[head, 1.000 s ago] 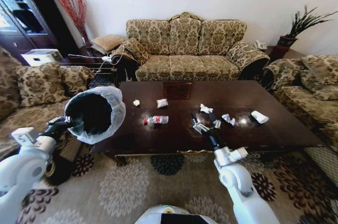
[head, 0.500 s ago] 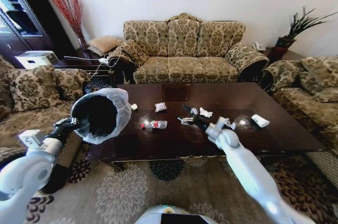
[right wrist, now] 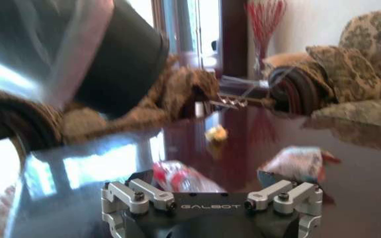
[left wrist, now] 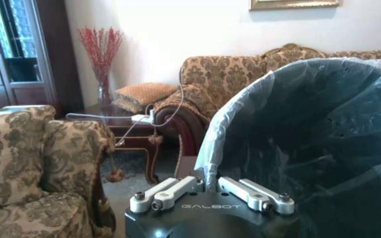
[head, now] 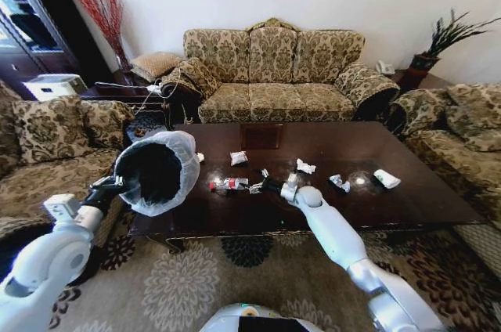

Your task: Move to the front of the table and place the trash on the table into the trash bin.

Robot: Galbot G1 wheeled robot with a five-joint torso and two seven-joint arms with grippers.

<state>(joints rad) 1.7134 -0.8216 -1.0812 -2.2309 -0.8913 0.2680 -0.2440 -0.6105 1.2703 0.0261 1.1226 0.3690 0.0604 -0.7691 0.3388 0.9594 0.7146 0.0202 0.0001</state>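
glossy dark brown wooden coffee table (head: 407, 191) sitting in front of the sofa, left gripper (head: 119, 185) pinching the rim of the round black bin with the crinkly translucent bag liner (head: 160, 171) and holding it tilted at the table's left end, right gripper (head: 256, 186) reaching over the tabletop with nothing clamped in it, clear plastic bottle with a red cap (head: 228, 184) lying just beside it, crumpled white paper wad (head: 304, 166) and white rectangular packet (head: 386, 178) lying farther right on the shiny top

Dark table (head: 407, 191): bottle (head: 227, 184), wrappers (head: 340, 183), paper wads (head: 305, 166), white packet (head: 386, 178), prob.

My left arm is bent at my side, its gripper (head: 112, 188) clamped on the rim of the trash bin (head: 156, 171), which it holds tilted. My right arm reaches toward the bottle, its gripper (head: 258, 185) low, open and empty.
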